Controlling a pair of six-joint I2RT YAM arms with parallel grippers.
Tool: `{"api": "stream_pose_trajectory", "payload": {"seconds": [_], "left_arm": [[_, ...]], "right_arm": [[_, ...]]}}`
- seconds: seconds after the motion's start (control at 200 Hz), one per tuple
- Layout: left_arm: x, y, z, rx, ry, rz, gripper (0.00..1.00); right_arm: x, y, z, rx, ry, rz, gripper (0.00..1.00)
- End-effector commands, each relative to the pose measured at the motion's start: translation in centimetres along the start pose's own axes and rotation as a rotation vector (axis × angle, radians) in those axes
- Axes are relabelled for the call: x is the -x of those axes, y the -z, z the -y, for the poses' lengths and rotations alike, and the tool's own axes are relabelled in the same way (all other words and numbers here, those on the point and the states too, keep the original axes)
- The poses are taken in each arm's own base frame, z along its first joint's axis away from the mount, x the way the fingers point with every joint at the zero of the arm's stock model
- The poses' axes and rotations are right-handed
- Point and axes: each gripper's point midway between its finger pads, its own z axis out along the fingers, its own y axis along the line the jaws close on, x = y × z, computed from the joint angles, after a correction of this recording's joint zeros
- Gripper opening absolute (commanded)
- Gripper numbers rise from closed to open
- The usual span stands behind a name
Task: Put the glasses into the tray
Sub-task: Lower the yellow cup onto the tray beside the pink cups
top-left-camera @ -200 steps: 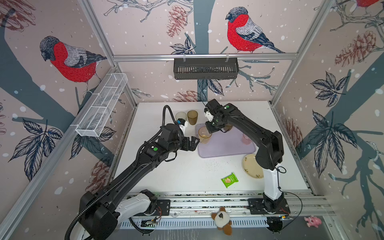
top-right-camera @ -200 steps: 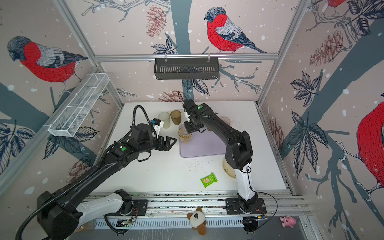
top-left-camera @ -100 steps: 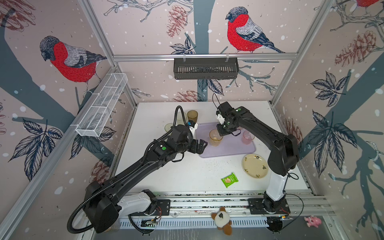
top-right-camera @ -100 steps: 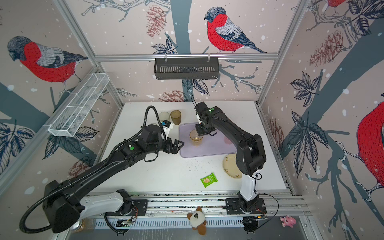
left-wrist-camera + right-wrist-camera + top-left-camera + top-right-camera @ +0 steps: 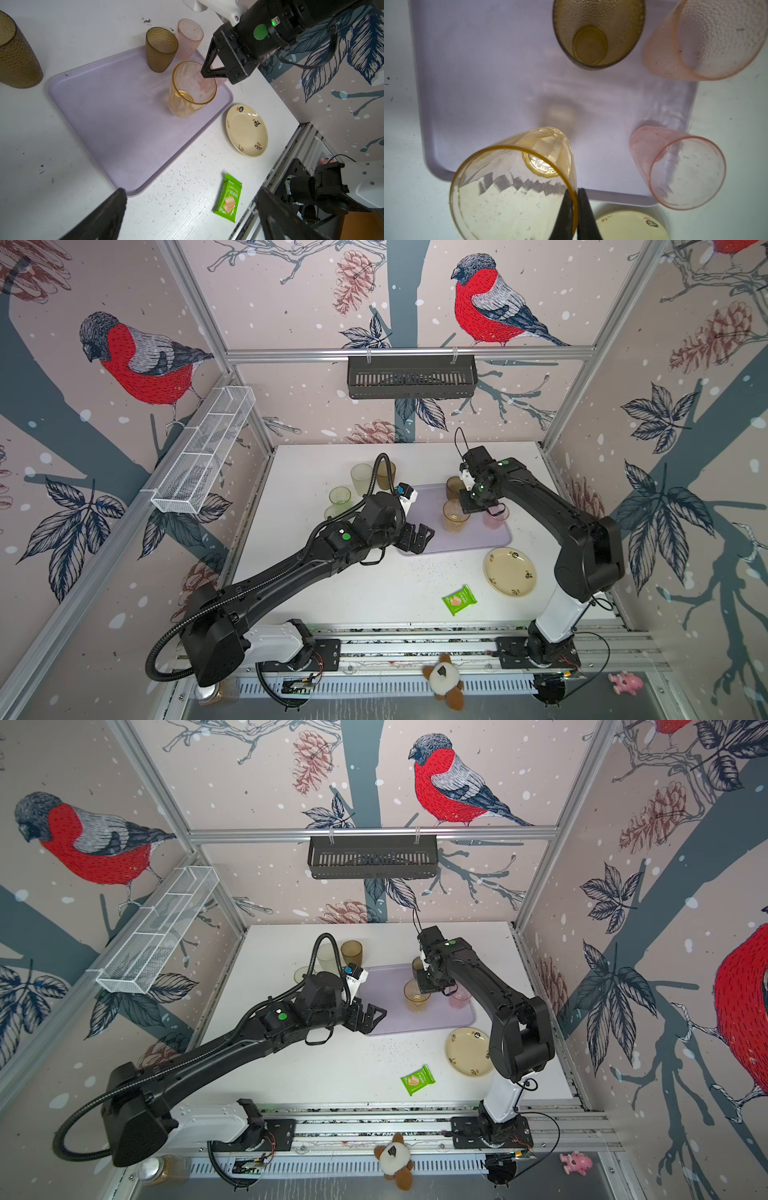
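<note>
The lilac tray lies mid-table. My right gripper is shut on the rim of an amber glass, which hangs tilted just over the tray. A brown glass and a pink glass stand on the tray. A dimpled pink glass stands in its far corner. My left gripper is open and empty over the tray's near left corner.
Left of the tray stand a frosted glass, a brown glass and a green glass. A cream plate and a green snack packet lie in front of the tray. A black basket hangs on the back wall.
My right gripper has carried the amber glass to the right, from the tray's left end to its middle. The left arm has swung right, toward the tray's near left corner.
</note>
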Motion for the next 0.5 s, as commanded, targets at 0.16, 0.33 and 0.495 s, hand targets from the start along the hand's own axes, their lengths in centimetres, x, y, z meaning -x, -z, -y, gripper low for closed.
{"api": "stream_pose_trajectory", "payload": {"seconds": [0.16, 0.33, 0.495], "left_arm": [[1.4, -1.4, 2.0, -0.03, -0.051, 0.03, 0.98], [1.6, -2.6, 2.9, -0.039, -0.091, 0.013, 0.98], [1.4, -3.5, 3.3, -0.048, -0.11, 0.001, 0.98]], "right_arm": [[0.5, 0.1, 2.9, -0.034, -0.031, 0.035, 0.01], [0.7, -0.5, 3.8, -0.038, -0.049, 0.036, 0.01], [1.0, -1.3, 4.3, -0.04, -0.059, 0.033, 0.01]]}}
